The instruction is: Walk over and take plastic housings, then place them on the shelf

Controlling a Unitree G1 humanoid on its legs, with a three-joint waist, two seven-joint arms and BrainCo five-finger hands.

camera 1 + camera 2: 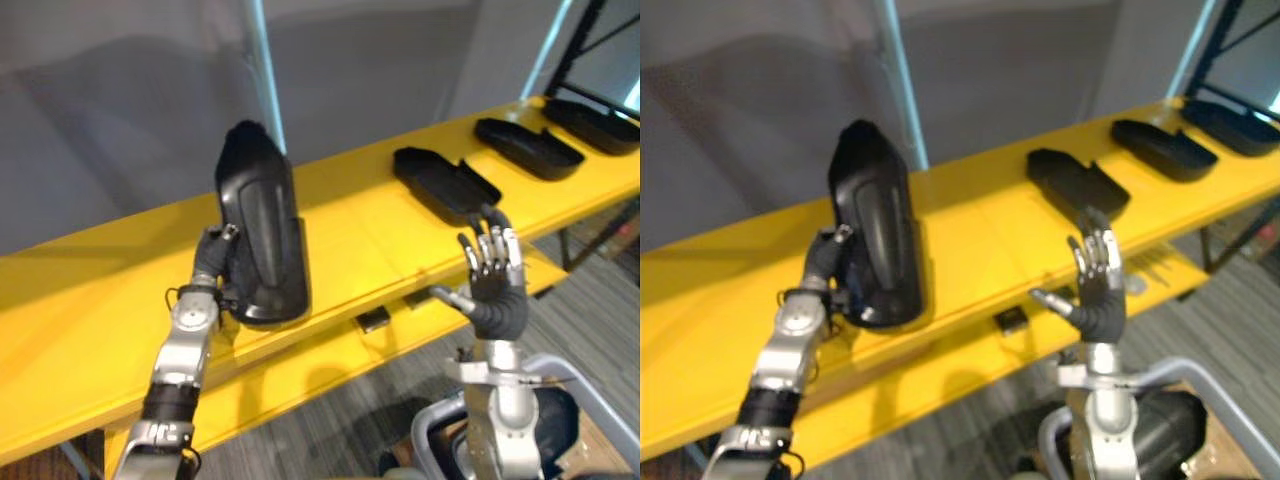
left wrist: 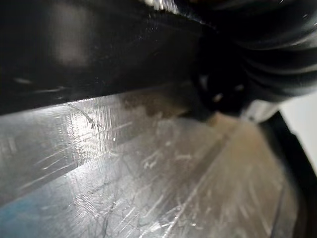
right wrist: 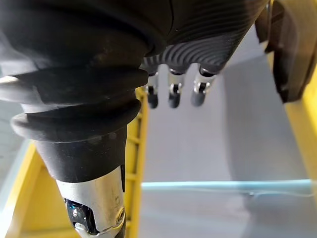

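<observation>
1. Three black plastic housings already lie flat on the yellow shelf [image 1: 350, 230]: the first housing [image 1: 442, 180] just beyond the right hand [image 1: 497, 288], the second housing [image 1: 528, 146] and the third housing [image 1: 592, 124] farther to that hand's right.
2. The fourth housing [image 1: 262, 240] stands upright against the left hand [image 1: 212, 262], over the shelf's front edge. I judge it is not yet laid down.
3. The left hand's grip is closed on this housing's left edge.
4. The right hand is raised, spread and empty.
5. The housings are long, smooth, slightly glossy shells with rounded ends. The shelf is a flat, painted board.
</observation>
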